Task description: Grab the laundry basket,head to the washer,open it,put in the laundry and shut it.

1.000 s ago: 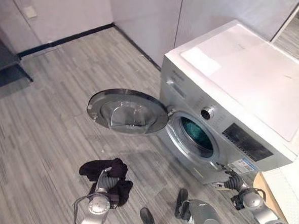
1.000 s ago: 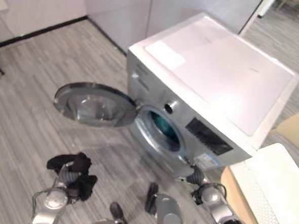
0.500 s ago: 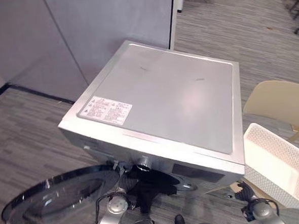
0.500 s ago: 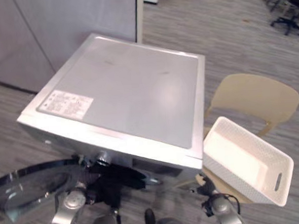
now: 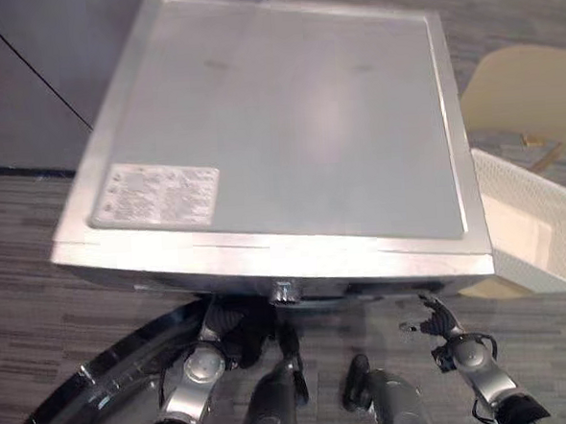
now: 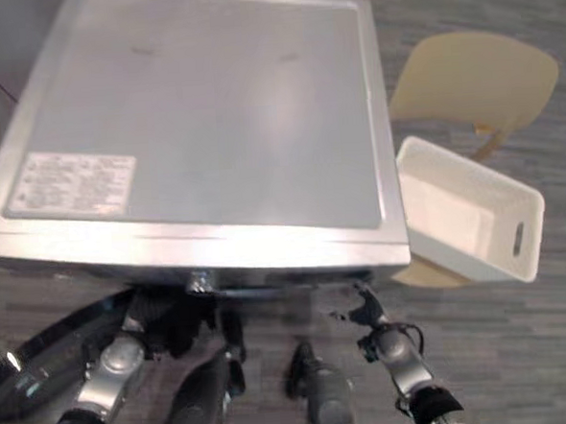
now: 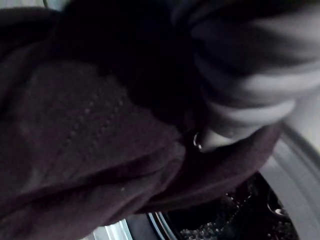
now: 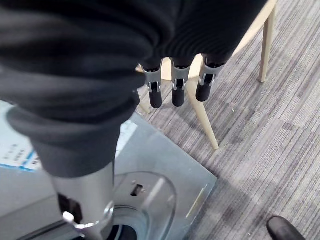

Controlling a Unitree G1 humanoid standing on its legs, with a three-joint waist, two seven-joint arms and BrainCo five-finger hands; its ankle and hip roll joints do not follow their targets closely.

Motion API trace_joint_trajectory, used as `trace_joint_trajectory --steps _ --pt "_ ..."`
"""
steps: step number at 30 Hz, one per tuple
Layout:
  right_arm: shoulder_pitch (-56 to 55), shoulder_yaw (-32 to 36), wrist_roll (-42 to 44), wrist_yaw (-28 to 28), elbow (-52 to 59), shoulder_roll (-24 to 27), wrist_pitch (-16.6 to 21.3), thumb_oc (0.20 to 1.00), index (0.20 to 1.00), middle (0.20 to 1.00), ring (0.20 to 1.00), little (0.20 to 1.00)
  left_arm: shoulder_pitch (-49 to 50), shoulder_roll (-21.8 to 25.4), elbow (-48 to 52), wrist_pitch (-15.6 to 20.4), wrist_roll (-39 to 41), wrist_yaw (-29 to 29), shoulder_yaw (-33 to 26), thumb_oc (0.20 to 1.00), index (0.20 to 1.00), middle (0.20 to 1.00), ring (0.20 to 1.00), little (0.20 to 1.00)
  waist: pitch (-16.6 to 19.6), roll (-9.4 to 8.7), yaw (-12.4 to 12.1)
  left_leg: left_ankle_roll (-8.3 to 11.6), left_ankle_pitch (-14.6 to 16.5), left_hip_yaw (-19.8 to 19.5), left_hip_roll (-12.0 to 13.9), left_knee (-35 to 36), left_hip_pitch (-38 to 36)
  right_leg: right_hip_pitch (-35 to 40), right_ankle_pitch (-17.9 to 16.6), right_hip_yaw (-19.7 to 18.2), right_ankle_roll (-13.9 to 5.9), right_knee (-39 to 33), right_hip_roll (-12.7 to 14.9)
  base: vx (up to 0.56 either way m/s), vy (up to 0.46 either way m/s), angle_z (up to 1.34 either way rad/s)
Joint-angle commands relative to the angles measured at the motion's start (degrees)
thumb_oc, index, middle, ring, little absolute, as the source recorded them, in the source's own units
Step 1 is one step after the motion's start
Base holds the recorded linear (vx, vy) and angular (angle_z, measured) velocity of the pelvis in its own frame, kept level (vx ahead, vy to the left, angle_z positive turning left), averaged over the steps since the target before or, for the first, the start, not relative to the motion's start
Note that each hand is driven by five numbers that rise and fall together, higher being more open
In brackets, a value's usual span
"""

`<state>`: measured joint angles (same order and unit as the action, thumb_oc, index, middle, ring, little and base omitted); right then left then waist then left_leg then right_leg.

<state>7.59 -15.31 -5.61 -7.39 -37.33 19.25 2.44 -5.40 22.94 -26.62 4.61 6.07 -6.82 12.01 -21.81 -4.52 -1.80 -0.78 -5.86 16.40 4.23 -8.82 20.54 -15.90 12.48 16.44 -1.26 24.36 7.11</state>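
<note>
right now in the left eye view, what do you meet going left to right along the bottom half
open washer door → left hand clutching the dark laundry → right hand → white laundry basket

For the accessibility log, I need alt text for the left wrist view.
Dark laundry fills most of the frame, bunched against the left hand, whose fingers are hidden. Past the cloth, the washer shows its grey door rim and dark drum.

Right hand (image 8: 175, 87) fingers straight, holding nothing; beige chair legs (image 8: 207, 122) past them; washer front (image 8: 150, 190) beside; grey floor (image 8: 270, 150).
</note>
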Motion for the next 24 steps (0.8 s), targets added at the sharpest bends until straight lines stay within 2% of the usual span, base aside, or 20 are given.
trace_joint_trajectory --steps 1,2,3,6,7,8,11,12,14,16,19,20,21,24 --pt "0.12 -1.81 2.28 -2.19 1.33 0.69 0.98 1.000 1.000 1.000 1.000 1.000 -2.93 -0.93 2.57 3.85 3.98 -2.93 0.06 0.200 0.200 0.200 0.200 0.200 0.56 -1.61 0.00 0.00 13.01 -0.68 2.01 -13.32 2.89 -4.96 -3.13 -2.56 -2.61 1.31 1.20 -0.11 -0.086 -0.14" --pt "0.48 -1.78 2.95 -2.54 1.89 0.73 0.89 1.000 1.000 1.000 1.000 1.000 -3.80 -1.53 2.77 4.06 5.50 -3.63 0.16 0.200 0.200 0.200 0.200 0.200 0.41 -1.54 0.20 -0.28 13.49 -1.24 2.35 -16.01 5.26 -7.56 -2.58 -2.46 -2.20 3.63 1.18 -0.15 -0.181 -0.09" --pt "1.39 -1.21 4.46 -4.44 3.98 1.06 1.40 1.000 1.000 1.000 1.000 1.000 -6.04 -3.82 4.18 5.70 10.49 -7.00 -1.07 0.200 0.200 0.200 0.200 0.200 -0.22 -1.16 0.67 -0.65 15.08 -2.27 4.40 -24.22 12.70 -15.16 -0.02 -2.11 -1.46 11.00 1.94 -0.15 -0.181 0.05" --pt "1.68 -1.14 5.17 -5.48 5.63 0.98 1.89 1.000 1.000 1.000 1.000 1.000 -8.46 -5.52 4.87 6.71 13.38 -8.91 -1.35 0.200 0.200 0.200 0.200 0.200 -0.67 -1.17 1.44 -0.69 16.20 -3.28 5.19 -29.15 17.58 -19.61 1.58 -2.29 -0.70 15.30 2.04 -0.14 -0.143 0.21" --pt "2.67 -1.41 6.17 -6.66 6.87 1.04 3.03 1.000 1.000 1.000 1.000 1.000 -12.87 -5.75 5.97 8.07 13.12 -12.40 -1.71 0.200 0.200 0.200 0.200 0.200 -1.50 -1.24 2.04 -0.65 17.12 -3.96 6.05 -33.02 22.30 -24.29 2.90 -2.44 -0.12 18.96 2.28 -0.12 -0.095 0.31" --pt "2.80 -1.39 6.19 -6.67 6.83 1.04 3.04 1.000 1.000 1.000 1.000 1.000 -13.02 -5.76 5.91 8.08 13.08 -12.48 -1.71 0.200 0.200 0.200 0.200 0.200 -1.31 -1.20 2.09 -0.65 17.26 -4.06 6.11 -33.40 22.85 -24.77 3.06 -2.42 -0.09 19.28 2.30 -0.12 -0.088 0.14" --pt "3.51 -2.24 6.78 -7.91 9.19 1.39 5.11 1.000 1.000 1.000 1.000 1.000 -21.40 -4.69 7.63 9.29 8.47 -19.99 -1.96 0.200 0.200 0.200 0.200 0.200 -1.33 -1.77 3.47 -0.53 18.78 -5.36 6.91 -39.42 31.32 -32.75 4.84 -3.75 1.01 25.07 2.74 -0.11 -0.078 -0.07" --pt "3.20 -3.27 7.04 -8.06 10.23 1.73 6.52 1.000 1.000 1.000 1.000 1.000 -26.99 -3.18 6.86 8.42 3.86 -25.03 -1.64 0.200 0.200 0.200 0.200 0.200 -1.00 -2.16 4.57 -0.58 19.38 -6.37 7.71 -42.33 35.33 -36.40 5.70 -4.63 1.70 27.49 2.86 -0.08 -0.070 0.06" --pt "3.00 -3.77 7.15 -8.13 10.75 1.91 7.30 1.000 1.000 1.000 1.000 1.000 -30.25 -2.24 5.54 8.06 2.07 -27.62 -1.13 0.200 0.200 0.200 0.200 0.200 -0.31 -2.29 5.25 -0.61 19.95 -7.10 8.32 -44.22 38.02 -39.00 6.30 -4.91 1.84 29.33 3.07 -0.04 -0.052 0.02" --pt "3.16 -4.97 7.48 -8.47 11.50 2.60 8.52 1.000 1.000 1.000 1.000 1.000 -38.35 1.27 1.46 6.77 -0.19 -32.12 1.15 0.200 0.200 0.200 0.200 0.200 0.31 -2.48 6.92 -0.79 20.74 -8.36 9.19 -47.37 42.36 -42.99 7.15 -5.29 2.20 32.24 3.27 -0.03 -0.059 0.00" --pt "3.51 -6.06 7.93 -7.84 13.01 4.27 9.92 1.000 1.000 1.000 1.000 1.000 -48.62 8.76 -4.65 5.22 -3.59 -32.83 5.80 0.200 0.200 0.200 0.200 0.200 1.31 -1.81 9.04 -1.06 21.44 -9.56 10.04 -50.82 47.55 -48.10 7.89 -6.14 2.66 35.64 2.86 -0.04 -0.009 -0.05" --pt "3.86 -6.00 8.42 -7.18 14.57 5.79 10.96 1.000 1.000 1.000 1.000 1.000 -55.05 13.69 -7.22 4.22 -7.44 -32.20 10.56 0.200 0.200 0.200 0.200 0.200 2.07 -1.06 10.02 -1.19 21.79 -9.99 10.19 -52.32 50.24 -50.92 8.56 -6.50 2.94 37.28 2.69 -0.01 0.019 -0.10" --pt "3.95 -5.84 8.45 -7.13 14.63 5.67 10.93 1.000 1.000 1.000 1.000 1.000 -55.52 13.70 -7.54 4.29 -7.42 -32.23 10.86 0.200 0.200 0.200 0.200 0.200 2.11 -1.14 9.96 -1.18 21.84 -10.06 10.18 -52.51 50.61 -51.24 8.65 -6.48 2.96 37.48 2.73 0.01 0.019 -0.09" --pt "4.18 -5.82 10.35 -5.74 16.30 8.23 12.85 1.000 1.000 1.000 1.000 1.000 -65.39 21.62 -12.62 1.54 -16.42 -31.89 21.14 0.200 0.200 0.200 0.200 0.200 2.92 0.16 11.19 -1.48 22.26 -10.45 10.41 -54.25 53.82 -54.51 8.61 -7.20 2.83 39.06 2.40 0.00 0.024 -0.08"
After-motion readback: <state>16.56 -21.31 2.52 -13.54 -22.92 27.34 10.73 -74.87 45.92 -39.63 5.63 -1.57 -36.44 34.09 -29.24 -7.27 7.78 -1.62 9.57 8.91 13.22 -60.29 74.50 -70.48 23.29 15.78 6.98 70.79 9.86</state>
